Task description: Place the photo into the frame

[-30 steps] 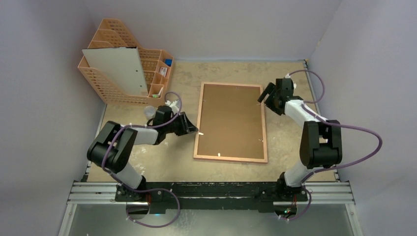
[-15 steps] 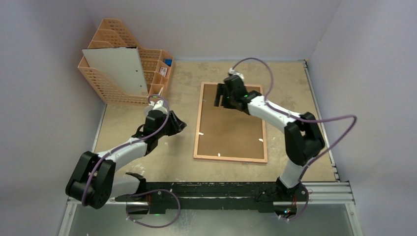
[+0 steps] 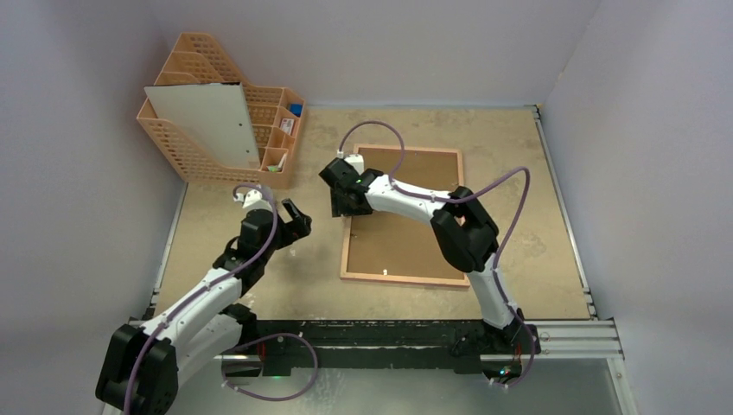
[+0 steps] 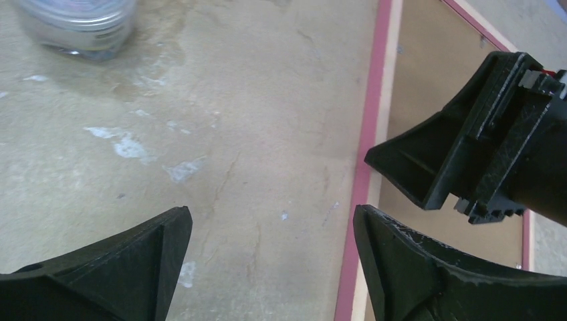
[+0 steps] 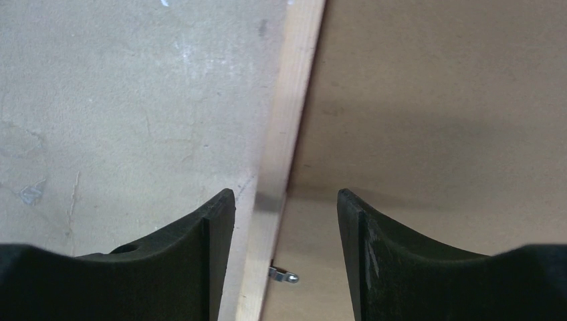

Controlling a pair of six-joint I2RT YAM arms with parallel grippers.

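Top external shows the frame (image 3: pixel 404 278) lying face down mid-counter (image 3: pixel 527 199), the brown backing board (image 3: pixel 406 238) sitting inside it. My right fingers (image 3: pixel 343 206) are low over the frame's left rail, about midway along it. My left fingers (image 3: pixel 294 216) hover over bare counter just left of the frame, apart from it. The photo (image 3: pixel 207 121) stands upright at the orange mesh file rack (image 3: pixel 173 147) in the far left corner, its white back towards the camera, well apart from the frame. In the right wrist view my right fingers are spread wide and hold nothing, one tip on either side of the pale rail, a small metal clip (image 5: pixel 284 275) beneath. In the left wrist view my left fingers are likewise wide apart and empty, a clear round container (image 4: pixel 73 27) beyond them.
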